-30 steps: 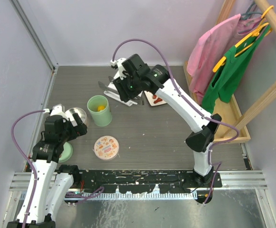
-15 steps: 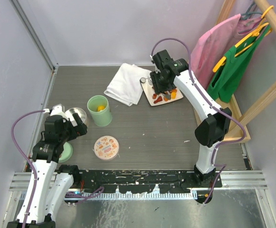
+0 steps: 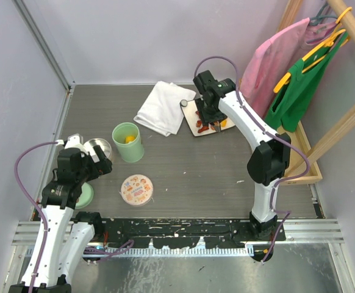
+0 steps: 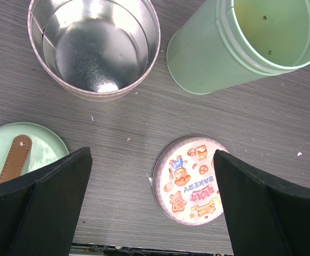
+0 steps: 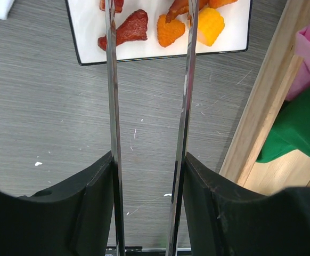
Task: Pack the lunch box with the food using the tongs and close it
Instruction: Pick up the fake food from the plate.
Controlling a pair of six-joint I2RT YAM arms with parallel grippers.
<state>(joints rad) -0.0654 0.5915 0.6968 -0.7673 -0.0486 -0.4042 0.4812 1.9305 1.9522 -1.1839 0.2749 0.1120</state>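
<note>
The tongs (image 5: 111, 106) are held in the right gripper (image 5: 149, 165), their arms spread and their tips over the food (image 5: 171, 29) on the white plate (image 5: 144, 50), far right. The left gripper (image 4: 151, 160) is held wide and empty, near left. Risk noted: a loosely pinched piece may be dropped in carriage to the green lunch box (image 3: 129, 141), well apart.

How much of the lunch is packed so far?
Done: one yellow piece lies in the tall mint-green container. In hand: the right tool grips the slim grey metal tongs, their tips over the red, orange and yellow food pieces on the white rectangular plate. Left: move those pieces, then close up; the mint-green lid with the brown knob lies aside, and the left tool is open, empty.
</note>
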